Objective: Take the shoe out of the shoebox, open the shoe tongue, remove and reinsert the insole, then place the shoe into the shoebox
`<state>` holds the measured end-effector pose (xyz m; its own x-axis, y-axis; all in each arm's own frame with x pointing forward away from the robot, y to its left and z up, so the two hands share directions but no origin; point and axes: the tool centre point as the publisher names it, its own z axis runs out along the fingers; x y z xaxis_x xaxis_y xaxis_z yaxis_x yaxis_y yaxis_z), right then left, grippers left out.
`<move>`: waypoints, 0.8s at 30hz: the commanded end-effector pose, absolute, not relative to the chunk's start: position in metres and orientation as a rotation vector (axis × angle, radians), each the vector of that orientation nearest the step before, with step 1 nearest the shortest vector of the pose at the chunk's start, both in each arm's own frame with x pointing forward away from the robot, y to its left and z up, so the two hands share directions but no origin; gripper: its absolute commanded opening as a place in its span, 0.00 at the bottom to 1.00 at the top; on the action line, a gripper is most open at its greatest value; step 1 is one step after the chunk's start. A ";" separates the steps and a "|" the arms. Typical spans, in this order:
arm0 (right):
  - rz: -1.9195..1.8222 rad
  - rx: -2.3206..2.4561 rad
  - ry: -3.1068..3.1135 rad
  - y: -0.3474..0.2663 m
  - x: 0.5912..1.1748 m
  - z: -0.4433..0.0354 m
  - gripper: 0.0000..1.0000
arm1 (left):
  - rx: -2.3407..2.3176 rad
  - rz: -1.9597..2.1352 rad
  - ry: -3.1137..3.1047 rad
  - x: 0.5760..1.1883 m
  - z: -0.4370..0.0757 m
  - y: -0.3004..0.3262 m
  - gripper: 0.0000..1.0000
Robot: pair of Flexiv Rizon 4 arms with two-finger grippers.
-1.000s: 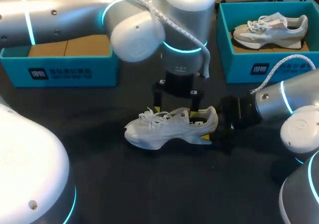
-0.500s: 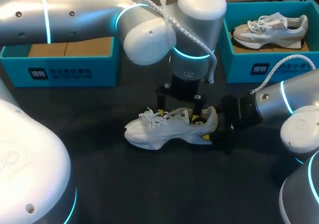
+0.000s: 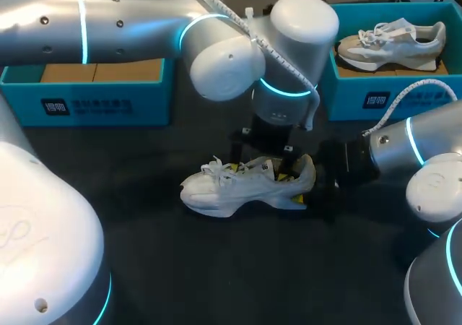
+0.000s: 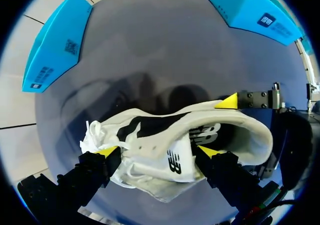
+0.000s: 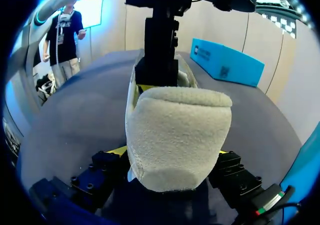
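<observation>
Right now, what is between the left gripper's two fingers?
The white shoe: its tongue and laces lie between the open fingers of the left gripper, one yellow tip at each side. The left wrist view shows this most plainly.

A white laced shoe [image 3: 242, 189] stands upright on the table [image 3: 216, 267].

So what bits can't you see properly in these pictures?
Insole: inside the white shoe; in the head view the left gripper covers the opening, in the left wrist view it is dark.
Right gripper tips: right wrist view, the heel hides most of them.
Left shoebox: head view, the left arm covers its far part.
</observation>
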<state>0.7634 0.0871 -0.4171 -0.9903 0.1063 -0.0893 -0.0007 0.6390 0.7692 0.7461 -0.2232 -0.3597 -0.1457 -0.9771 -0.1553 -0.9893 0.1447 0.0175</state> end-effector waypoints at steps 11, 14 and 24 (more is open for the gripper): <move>1.273 0.090 2.730 0.088 0.765 -0.418 0.00 | -2.063 0.170 2.180 0.751 -0.344 -0.192 1.00; 1.273 0.090 2.730 0.088 0.765 -0.418 0.00 | -2.081 0.169 2.168 0.752 -0.337 -0.187 1.00; 1.273 0.090 2.730 0.088 0.765 -0.418 0.00 | -2.132 0.234 2.181 0.744 -0.324 -0.180 0.31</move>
